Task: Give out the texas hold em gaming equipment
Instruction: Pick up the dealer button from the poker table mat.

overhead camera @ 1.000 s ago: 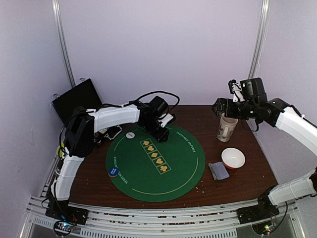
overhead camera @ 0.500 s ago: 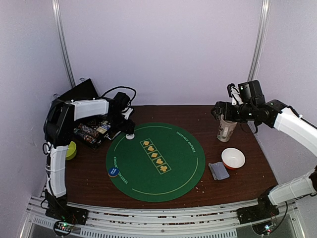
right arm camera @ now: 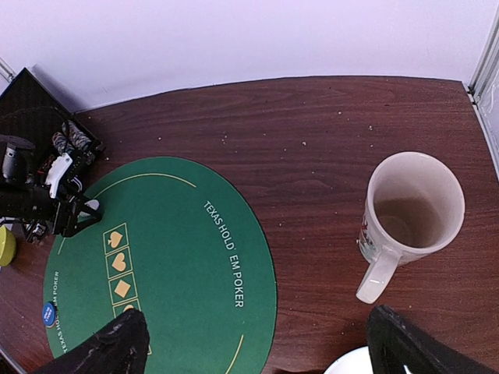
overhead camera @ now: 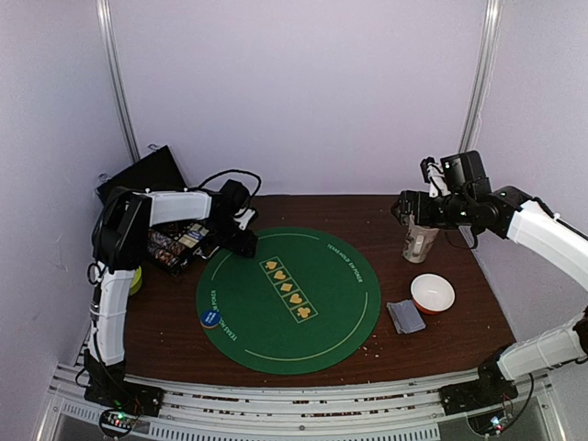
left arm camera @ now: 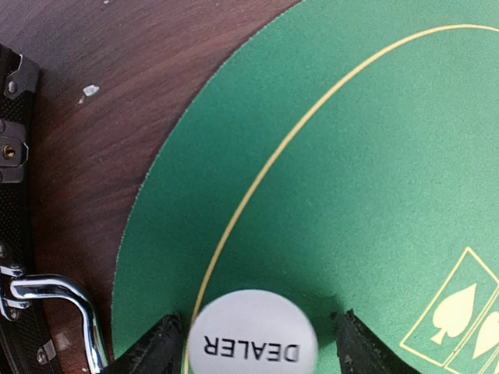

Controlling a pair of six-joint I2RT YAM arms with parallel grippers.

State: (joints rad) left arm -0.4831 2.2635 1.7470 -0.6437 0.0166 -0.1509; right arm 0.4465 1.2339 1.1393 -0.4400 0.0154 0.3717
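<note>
Top: left claw (overhead camera: 244, 242) low at mat's (overhead camera: 331, 317) far-left edge; right claw (overhead camera: 411, 208) above mug (overhead camera: 419, 241). Blue disc (overhead camera: 210, 318) at mat's near-left edge; cards (overhead camera: 405, 316) beside bowl (overhead camera: 432, 292).
Left wrist: fingers (left arm camera: 156, 354) spread, white dealer disc (left arm camera: 252, 336) flat on mat between them.
Right wrist: claw spread wide, empty.

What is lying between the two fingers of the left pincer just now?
A white disc marked DEALER lies flat on the green mat, between the open fingers of the left pincer. The left wrist view shows this; from above the pincer hides it.
</note>
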